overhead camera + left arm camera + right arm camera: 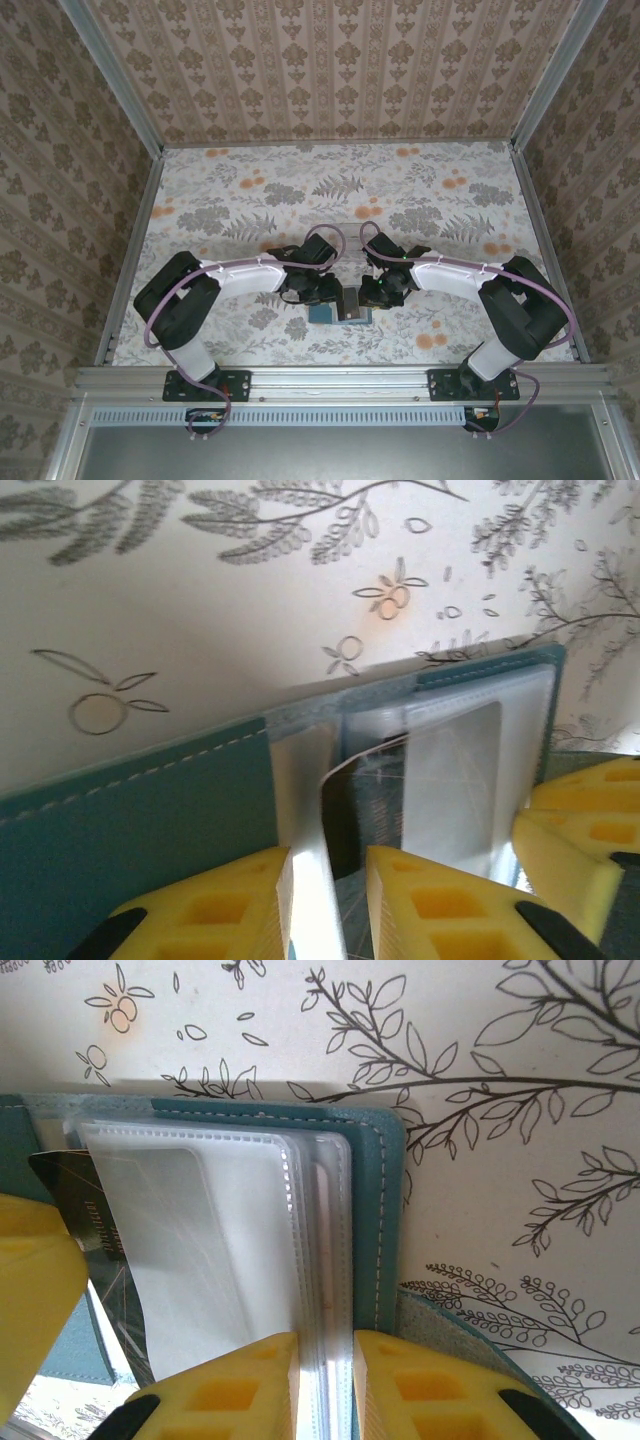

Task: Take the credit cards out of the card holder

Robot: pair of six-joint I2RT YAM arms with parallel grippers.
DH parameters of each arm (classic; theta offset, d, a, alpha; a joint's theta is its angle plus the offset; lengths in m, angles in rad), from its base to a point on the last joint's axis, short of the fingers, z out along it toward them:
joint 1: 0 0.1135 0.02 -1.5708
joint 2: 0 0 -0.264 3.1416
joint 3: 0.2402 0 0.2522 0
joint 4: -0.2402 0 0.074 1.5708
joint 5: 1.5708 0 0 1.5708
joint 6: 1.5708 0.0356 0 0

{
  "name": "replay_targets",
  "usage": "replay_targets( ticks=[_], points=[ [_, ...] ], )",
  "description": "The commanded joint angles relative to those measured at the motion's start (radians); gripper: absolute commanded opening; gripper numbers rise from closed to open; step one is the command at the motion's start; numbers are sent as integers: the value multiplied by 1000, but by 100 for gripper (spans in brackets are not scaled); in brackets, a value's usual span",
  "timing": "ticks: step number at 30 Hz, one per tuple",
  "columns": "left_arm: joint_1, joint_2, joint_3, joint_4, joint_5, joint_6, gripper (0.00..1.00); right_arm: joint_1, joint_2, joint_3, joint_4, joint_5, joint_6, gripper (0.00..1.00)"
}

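Your card holder (322,314) lies open on the flowered table (250,200), close to the near edge and about midway between the left and right edges, with both arms bent in over it. Your left gripper (330,295) comes in from the left side of the wallet and your right gripper (372,293) from the right, and the two sit just beside each other. On the left wrist camera, your left gripper (328,905) has its yellow pads part open around one upright leaf of the clear plastic sleeves (450,780), with the teal cover (130,820) lying flat to the left of it. A dark card (342,810) shows just behind that leaf, partly tucked under the plastic. On the right wrist camera, your right gripper (325,1390) is part open around the outer edge of the clear plastic sleeves (200,1240), right beside the stitched teal cover (378,1210). The same dark card (75,1195) pokes out at the far left of the sleeves, touching neither gripper.
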Motion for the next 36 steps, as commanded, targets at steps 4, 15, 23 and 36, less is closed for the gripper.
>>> replay_targets(
  ticks=[4,15,23,36],
  points=[
    [4,6,-11,51,46,-25,25,1,28,-2,-54,39,-3,21],
    [4,29,-7,23,31,-20,23,1,23,-5,-56,41,-3,20],
    [4,39,-6,13,17,-19,18,1,20,-8,-57,42,-2,20],
    [5,-37,10,-130,-68,26,11,1,25,-10,-56,47,0,18]
  ],
)
